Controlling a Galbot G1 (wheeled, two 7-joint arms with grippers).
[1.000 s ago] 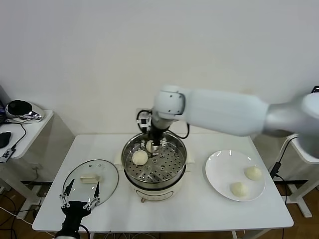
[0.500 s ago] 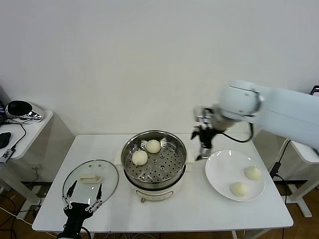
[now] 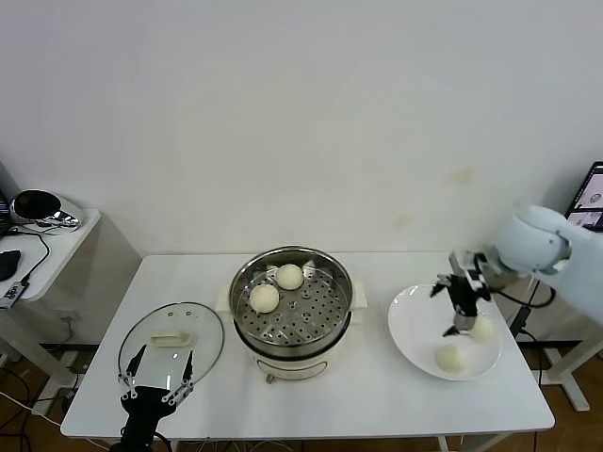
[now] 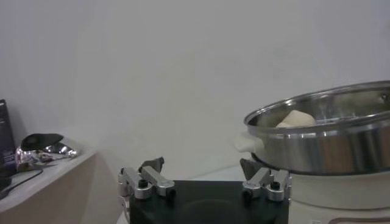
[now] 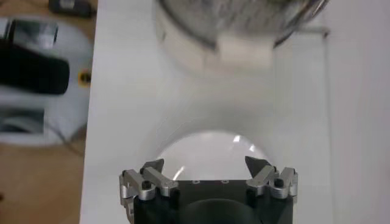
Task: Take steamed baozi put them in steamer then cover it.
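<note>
My left gripper [image 3: 155, 377] sits at the counter's near-left edge, fingers spread, holding nothing, just before the glass lid [image 3: 172, 341] lying flat. The steamer [image 3: 292, 299] stands upright mid-counter with bare tabletop before it; two baozi [image 3: 265, 298] rest on its tray. Near the right edge is the plate [image 3: 422, 325] with two more baozi [image 3: 452, 358]. My right gripper [image 3: 459, 299] hangs over the plate, pointing down, fingers apart and empty.

No readable text, labels, brand names, numbers or signs appear on any object in the three current camera views.
</note>
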